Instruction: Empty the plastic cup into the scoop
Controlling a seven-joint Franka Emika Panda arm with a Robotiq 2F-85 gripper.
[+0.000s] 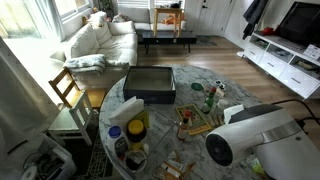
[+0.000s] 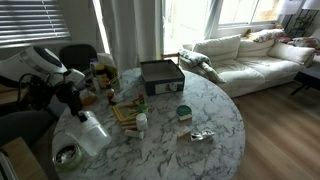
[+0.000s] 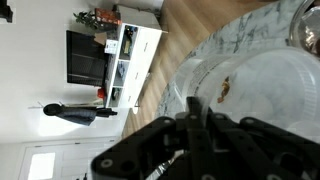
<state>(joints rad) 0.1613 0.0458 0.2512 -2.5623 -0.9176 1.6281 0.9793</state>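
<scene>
In an exterior view my gripper [image 2: 79,108] is shut on a clear plastic cup [image 2: 93,134] and holds it tilted just above the near left part of the marble table [image 2: 200,110]. A round metal scoop [image 2: 67,155] lies at the table's edge, just left of and below the cup. In the wrist view the black fingers [image 3: 190,125] clamp the cup's rim [image 3: 250,85], and a small orange bit [image 3: 224,90] shows inside the cup. In the opposite exterior view the white arm [image 1: 245,135] hides the gripper and the cup.
A black box [image 2: 160,75] stands at the back middle of the table and also shows in the opposite exterior view [image 1: 150,83]. A wooden tray [image 2: 127,112], small jars [image 2: 183,112] and bottles [image 2: 100,72] crowd the area near the gripper. A sofa [image 2: 245,55] stands beyond the table.
</scene>
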